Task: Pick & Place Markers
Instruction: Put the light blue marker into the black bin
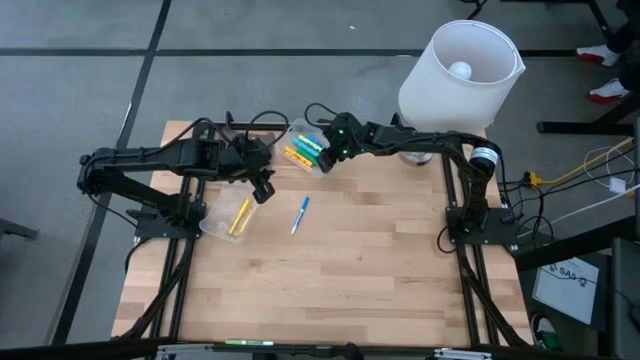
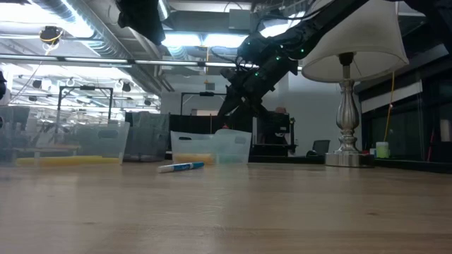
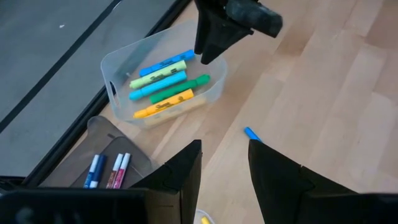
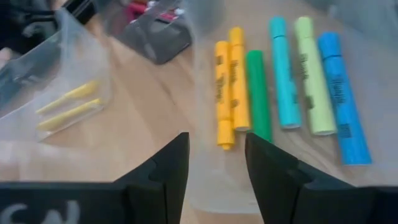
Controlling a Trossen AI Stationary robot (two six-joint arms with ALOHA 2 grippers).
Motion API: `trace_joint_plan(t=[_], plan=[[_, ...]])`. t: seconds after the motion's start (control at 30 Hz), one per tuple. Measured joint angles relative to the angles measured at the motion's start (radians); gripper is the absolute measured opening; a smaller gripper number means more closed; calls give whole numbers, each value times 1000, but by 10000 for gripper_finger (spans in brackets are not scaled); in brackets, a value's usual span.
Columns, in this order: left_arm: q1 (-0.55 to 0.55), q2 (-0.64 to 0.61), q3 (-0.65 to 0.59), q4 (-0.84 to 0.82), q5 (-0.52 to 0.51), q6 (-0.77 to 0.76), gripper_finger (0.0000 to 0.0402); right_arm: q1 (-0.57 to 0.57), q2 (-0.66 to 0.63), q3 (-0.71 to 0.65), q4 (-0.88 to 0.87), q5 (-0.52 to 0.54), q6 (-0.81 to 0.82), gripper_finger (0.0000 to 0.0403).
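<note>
Orange, green, teal, lime and blue markers (image 4: 272, 87); one blue marker (image 1: 300, 214) on pale wood

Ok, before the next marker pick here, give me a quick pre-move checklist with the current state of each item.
1. Right end effector empty, fingers apart: ok.
2. Right end effector over the clear bin of markers: ok.
3. Loose blue marker lies free on the table: ok.
4. Left end effector open, holding nothing: ok.
5. Yellow markers inside the left container: ok.
6. Path to the blue marker free of the left arm: cannot tell.
</note>
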Motion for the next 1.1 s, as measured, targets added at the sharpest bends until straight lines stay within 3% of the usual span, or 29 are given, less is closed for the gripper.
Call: trace_joint_plan(t=[0.57, 0.8, 1.1], plan=[[-6, 3, 0, 0, 25, -119, 127, 168, -113, 0, 29, -13, -266, 156], [-22, 21, 0, 13, 98, -216, 127, 253, -140, 0, -28, -75, -259, 156], [-91, 86, 0, 26, 104, -243, 127, 321, -141, 0, -144, -115, -203, 156]])
